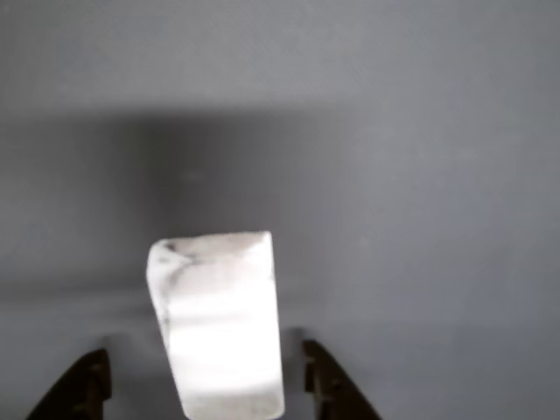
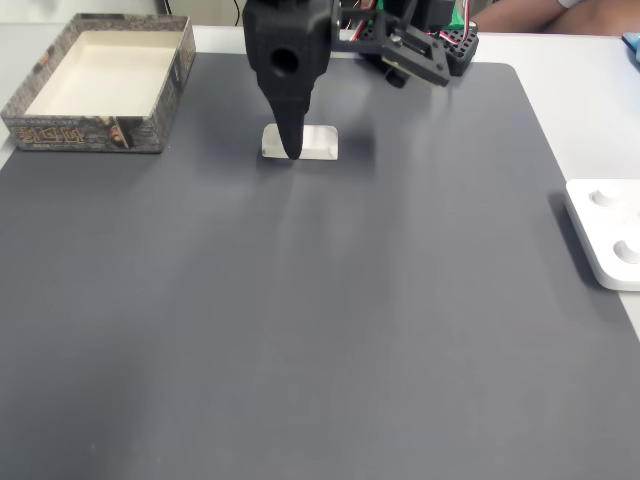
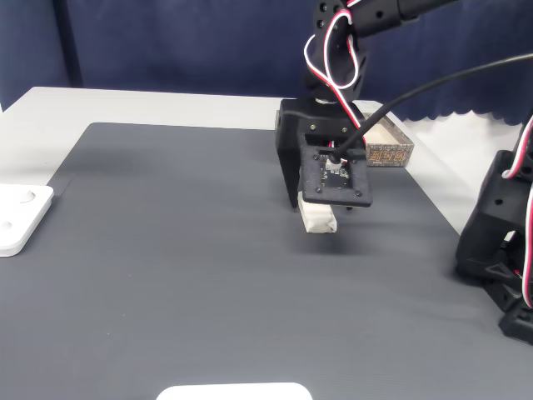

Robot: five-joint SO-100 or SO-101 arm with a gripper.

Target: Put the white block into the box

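White block [image 2: 310,142] lengthwise across fixed view.

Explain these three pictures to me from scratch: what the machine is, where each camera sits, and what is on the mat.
This is a small black robot arm with a two-finger gripper. One picture looks out from beside the fingers; the other two come from fixed cameras on adjacent sides of the table. On the dark grey mat lies the white block, between the open fingertips and not yet gripped. The box it should go in sits at a corner of the mat. A flat white device rests at one edge.
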